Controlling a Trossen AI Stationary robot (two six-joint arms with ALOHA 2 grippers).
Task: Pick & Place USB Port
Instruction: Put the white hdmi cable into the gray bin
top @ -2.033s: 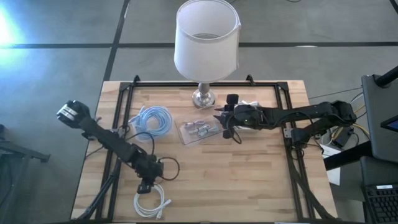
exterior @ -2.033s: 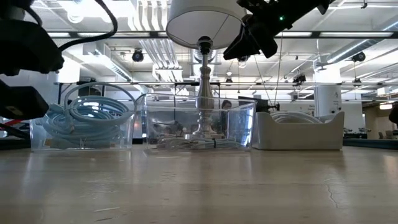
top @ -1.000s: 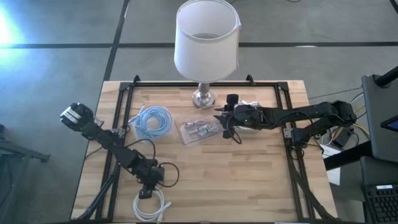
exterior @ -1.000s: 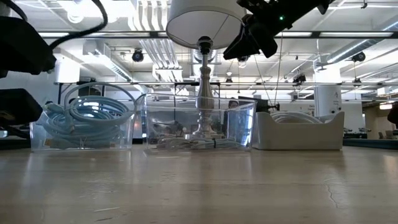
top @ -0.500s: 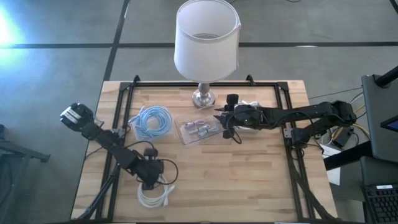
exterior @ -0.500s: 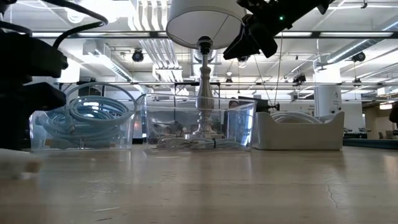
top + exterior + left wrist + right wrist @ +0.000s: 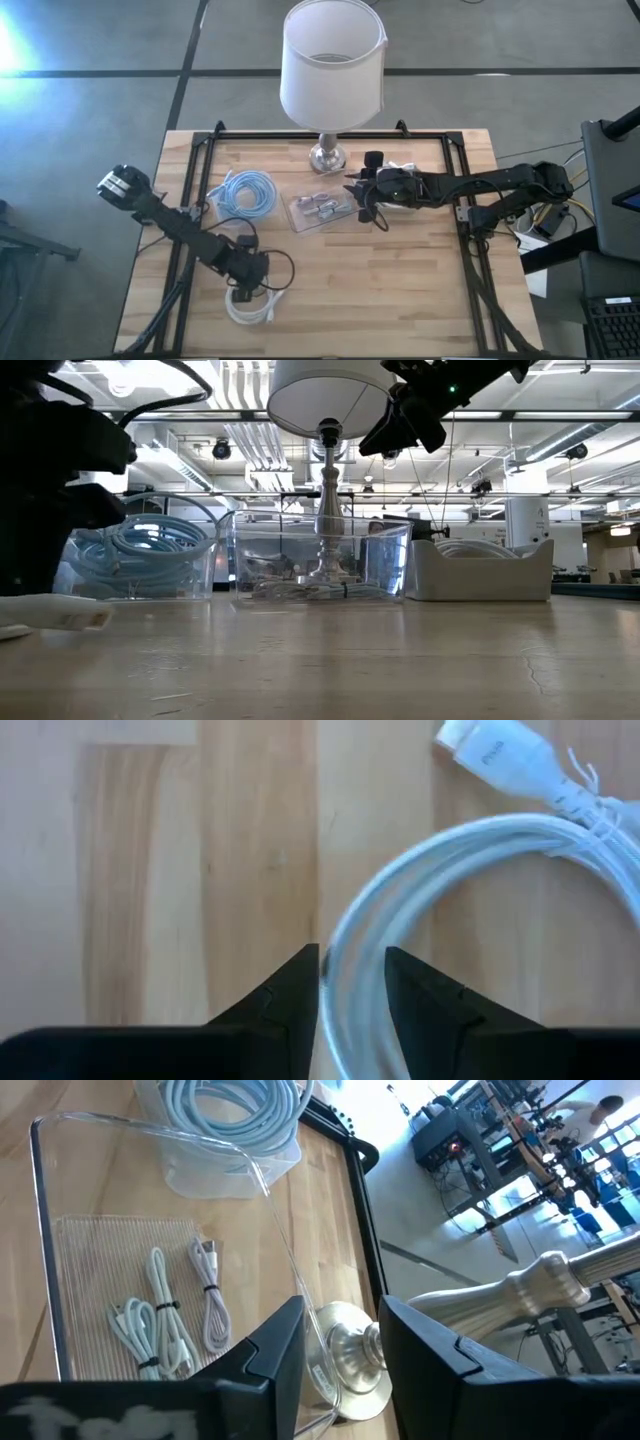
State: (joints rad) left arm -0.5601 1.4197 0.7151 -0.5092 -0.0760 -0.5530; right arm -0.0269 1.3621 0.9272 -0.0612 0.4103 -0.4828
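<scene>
Desk (image 7: 400,290) first: one wooden top inside a black frame, carrying one white-shaded lamp (image 7: 332,62) at its far edge. Three containers stand along that far side: a clear bin of pale blue cable (image 7: 245,193) toward the left edge, a clear tray (image 7: 322,211) at mid-desk with several small bundled white leads, and a white holder (image 7: 480,572) toward the right, seen best in the low view.

Two arms. The right tool (image 7: 366,202) hangs above the clear tray's right end, its fingers parted by a modest gap with nothing between them. The left tool (image 7: 243,283) sits low near the front-left corner, and its fingers (image 7: 278,1005) stand narrowly apart astride several strands of the single white coiled USB cable (image 7: 252,306), which lies flat on the desk by the front edge.

Likely trouble: the left tool straddles only one side of the coil's loops, so a lift could let the bundle unravel, dangle and slip free. Its plug end (image 7: 492,750) could also snag on the desk frame or on the blue-cable bin during carrying.
</scene>
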